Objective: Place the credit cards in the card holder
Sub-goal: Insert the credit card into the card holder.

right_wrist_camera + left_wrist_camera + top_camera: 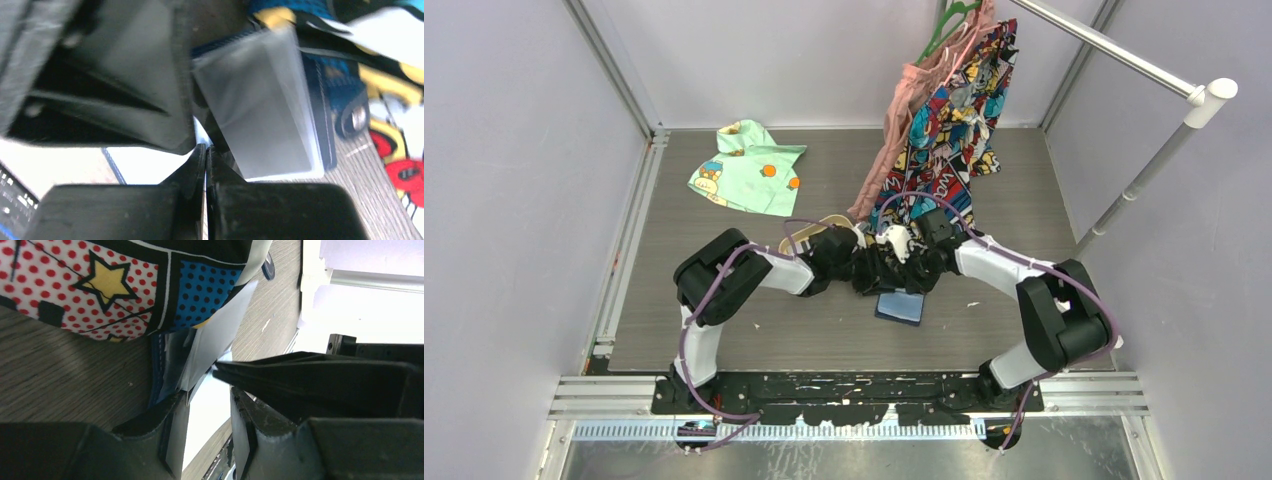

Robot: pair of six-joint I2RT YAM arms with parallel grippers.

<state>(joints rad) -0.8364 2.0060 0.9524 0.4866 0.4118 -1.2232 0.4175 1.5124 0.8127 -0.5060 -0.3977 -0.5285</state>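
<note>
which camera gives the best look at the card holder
Right wrist: the card holder fills mid-frame, showing its pale glossy pocket, navy edge and snap tab, slightly blurred. Left wrist catches only a narrow slice of it beside the comic-print cloth. Top external shows only a small navy rectangle.

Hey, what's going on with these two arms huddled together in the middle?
Two robot arms are working over a small navy card holder on the table. The left gripper has its jaws apart around the holder's pale inner flap. The right gripper is pinched shut, with its tips right at the glossy pocket. Whether a card is between those tips is too hard to see. Colourful clothes hang just behind.
</note>
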